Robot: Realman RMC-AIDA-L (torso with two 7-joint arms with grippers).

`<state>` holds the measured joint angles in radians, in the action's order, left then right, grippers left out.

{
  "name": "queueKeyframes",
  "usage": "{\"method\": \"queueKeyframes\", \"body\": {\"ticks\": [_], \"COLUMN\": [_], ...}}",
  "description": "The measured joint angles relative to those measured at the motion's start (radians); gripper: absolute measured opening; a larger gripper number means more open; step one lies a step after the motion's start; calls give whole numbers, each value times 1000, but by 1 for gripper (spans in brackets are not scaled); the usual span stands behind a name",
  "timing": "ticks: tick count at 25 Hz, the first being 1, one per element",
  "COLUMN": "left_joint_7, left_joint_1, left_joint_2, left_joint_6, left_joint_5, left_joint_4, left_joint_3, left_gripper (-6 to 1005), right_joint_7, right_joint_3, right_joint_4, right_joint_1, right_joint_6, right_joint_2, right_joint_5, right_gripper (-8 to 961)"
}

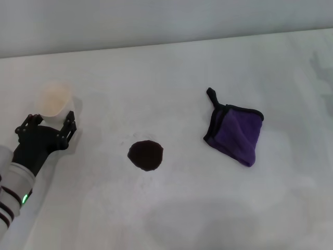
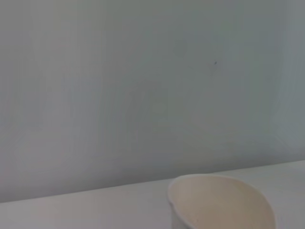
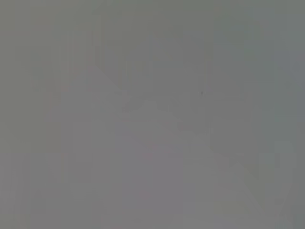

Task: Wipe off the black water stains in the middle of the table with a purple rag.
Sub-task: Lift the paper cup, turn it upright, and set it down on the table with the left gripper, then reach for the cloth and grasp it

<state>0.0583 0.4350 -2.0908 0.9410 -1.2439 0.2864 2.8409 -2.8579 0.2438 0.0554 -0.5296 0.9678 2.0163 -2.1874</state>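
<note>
The black water stain (image 1: 146,155) is one round dark blot in the middle of the white table (image 1: 171,73). The purple rag (image 1: 237,135) lies folded to the right of the stain, its black loop strap (image 1: 212,97) pointing to the far side. My left gripper (image 1: 50,121) is at the left of the table, far from the stain and the rag. Its fingers (image 1: 69,126) are closed on a paper cup (image 1: 54,100). My right gripper shows in no view, and the right wrist view shows only plain grey.
The paper cup stands upright and looks empty in the left wrist view (image 2: 221,202). A grey wall (image 2: 143,86) runs behind the table's far edge. Faint grey shadows lie at the table's far right and near front.
</note>
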Motion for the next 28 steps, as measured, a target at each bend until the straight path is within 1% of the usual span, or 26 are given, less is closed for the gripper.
{"method": "queueKeyframes", "body": {"ticks": [5, 11, 16, 21, 26, 28], "left_joint_7": [-1, -2, -1, -2, -2, -1], "left_joint_1": [-11, -26, -38, -61, -102, -127], "left_joint_2": [-1, -2, 2, 1, 2, 3], "left_joint_6": [0, 9, 13, 14, 20, 46], "left_joint_5": [1, 3, 3, 5, 5, 5], "left_joint_4": [1, 8, 38, 58, 77, 82], "left_joint_3": [0, 0, 0, 0, 0, 1], "left_gripper": [633, 692, 742, 888, 883, 883], "right_joint_7": [0, 0, 0, 0, 0, 0], "right_joint_3": [0, 0, 0, 0, 0, 0], "right_joint_4": [0, -1, -2, 4, 7, 7], "right_joint_1": [-8, -13, -14, -13, -14, -14], "right_joint_6": [0, 0, 0, 0, 0, 0], "right_joint_2": [1, 1, 0, -2, -2, -2], "right_joint_5": [0, 0, 0, 0, 0, 0], "right_gripper": [855, 855, 856, 848, 839, 835]}}
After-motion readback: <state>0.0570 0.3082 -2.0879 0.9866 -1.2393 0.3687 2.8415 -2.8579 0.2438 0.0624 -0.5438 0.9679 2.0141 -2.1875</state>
